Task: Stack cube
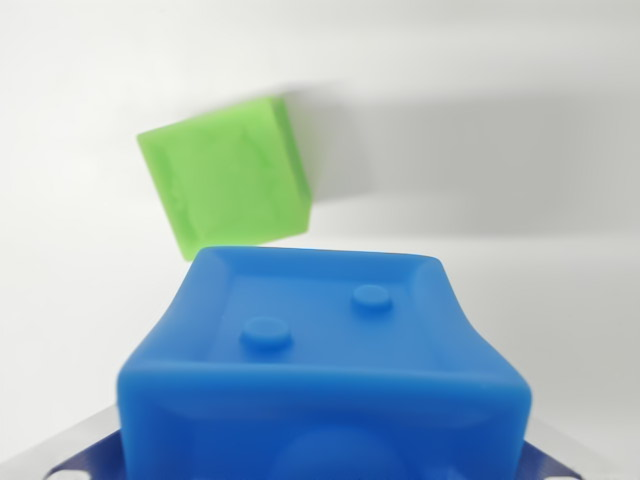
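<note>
White bench (520, 110) fills my view; green cube (228, 182) lies behind blue cube (320, 370). Gripper is closed on the blue cube.

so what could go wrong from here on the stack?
1. The green cube sits rotated relative to the blue cube, so the faces may land misaligned and the top cube could slide off.
2. The blue cube fills the lower frame, hiding most of the fingers; grip firmness can't be checked.
3. The green cube is blurred, so position estimates could be off.
</note>
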`<state>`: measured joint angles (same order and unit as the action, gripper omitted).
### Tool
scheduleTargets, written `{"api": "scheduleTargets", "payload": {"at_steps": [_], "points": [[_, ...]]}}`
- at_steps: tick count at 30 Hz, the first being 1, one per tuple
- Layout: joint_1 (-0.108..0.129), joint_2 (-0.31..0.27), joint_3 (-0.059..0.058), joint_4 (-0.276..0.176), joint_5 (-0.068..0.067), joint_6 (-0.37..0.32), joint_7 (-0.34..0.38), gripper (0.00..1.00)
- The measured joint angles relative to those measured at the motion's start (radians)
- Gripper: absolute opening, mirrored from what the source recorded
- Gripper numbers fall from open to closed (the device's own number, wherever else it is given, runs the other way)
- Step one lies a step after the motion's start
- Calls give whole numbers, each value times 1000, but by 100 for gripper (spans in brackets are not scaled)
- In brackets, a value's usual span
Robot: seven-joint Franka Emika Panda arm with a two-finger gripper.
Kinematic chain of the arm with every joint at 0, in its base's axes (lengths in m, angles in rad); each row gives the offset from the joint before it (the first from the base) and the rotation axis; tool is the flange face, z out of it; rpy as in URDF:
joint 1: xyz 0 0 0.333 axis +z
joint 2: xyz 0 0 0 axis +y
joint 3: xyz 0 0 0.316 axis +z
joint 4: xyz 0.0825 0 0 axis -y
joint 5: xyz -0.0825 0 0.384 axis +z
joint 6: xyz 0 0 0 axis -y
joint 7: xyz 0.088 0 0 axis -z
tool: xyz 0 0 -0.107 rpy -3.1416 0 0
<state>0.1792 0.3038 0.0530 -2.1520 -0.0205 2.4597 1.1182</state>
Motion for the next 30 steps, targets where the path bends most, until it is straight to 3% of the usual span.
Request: {"api": "scheduleTargets", "payload": {"at_steps": [23,30], "points": [[15,59,34,127,-19,-69,-186,0],[19,91,35,137,-23,-54,-199,0]]}}
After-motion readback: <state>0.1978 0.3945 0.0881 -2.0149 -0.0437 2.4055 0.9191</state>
